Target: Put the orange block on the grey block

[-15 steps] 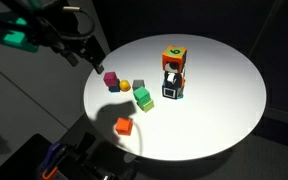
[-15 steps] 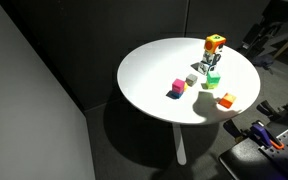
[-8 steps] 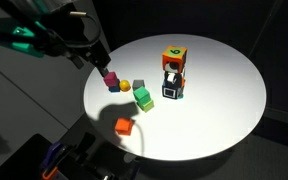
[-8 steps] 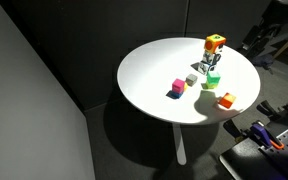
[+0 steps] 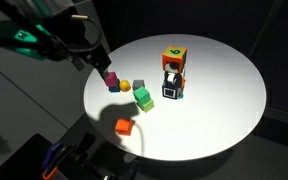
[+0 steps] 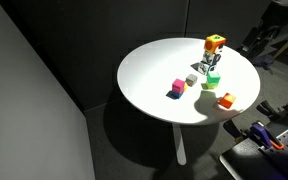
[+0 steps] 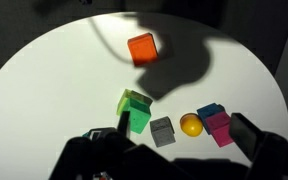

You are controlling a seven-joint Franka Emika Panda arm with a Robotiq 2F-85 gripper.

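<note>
The orange block (image 5: 124, 126) lies alone near the table's edge; it also shows in the wrist view (image 7: 141, 48) and in an exterior view (image 6: 227, 100). The grey block (image 7: 162, 131) sits between a green block (image 7: 136, 108) and a yellow ball (image 7: 191, 125); it shows in both exterior views (image 5: 139, 86) (image 6: 192, 79). My gripper (image 5: 96, 60) hovers high over the table's rim. In the wrist view the gripper (image 7: 186, 130) is open and empty, its fingers spanning the grey block, the ball and the magenta cube.
A stack with an orange cube with a green mark (image 5: 173, 56) on top and a black-and-white cube (image 5: 171, 89) below stands mid-table. The round white table (image 5: 224, 90) drops off on all sides. A blue block (image 7: 210, 110) touches the magenta cube (image 7: 220, 128).
My gripper has barely moved. The blocks have not moved.
</note>
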